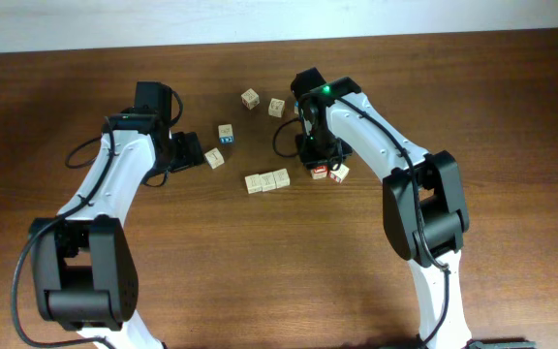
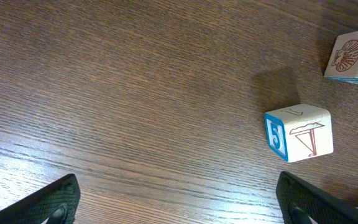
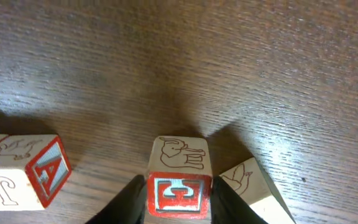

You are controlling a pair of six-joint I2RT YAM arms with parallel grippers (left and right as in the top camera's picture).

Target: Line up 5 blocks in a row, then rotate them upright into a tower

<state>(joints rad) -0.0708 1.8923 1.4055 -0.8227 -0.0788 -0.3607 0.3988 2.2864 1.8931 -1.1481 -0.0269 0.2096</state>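
Honestly, risk is neighbour bump. Right claw (image 3: 178, 205) narrow, hugging red-faced block (image 3: 178, 165) both sides; pinching or loose, can't tell. Neighbour block (image 3: 248, 182) at its 4 o'clock, just beside; twisting could shove it. Left claw (image 2: 179, 202) wide open, empty.

A robotics lab bench is suggested. A white-and-black left arm (image 1: 105, 189) and right arm (image 1: 381, 131) are seen mounted at the near edge of a dark wood-grain tabletop (image 1: 260, 281), with a black cable (image 1: 77, 153) looped beside one. Small wooden alphabet blocks (image 1: 266, 180) are scattered there, and a plain pale wall (image 1: 163, 19) is seen behind.
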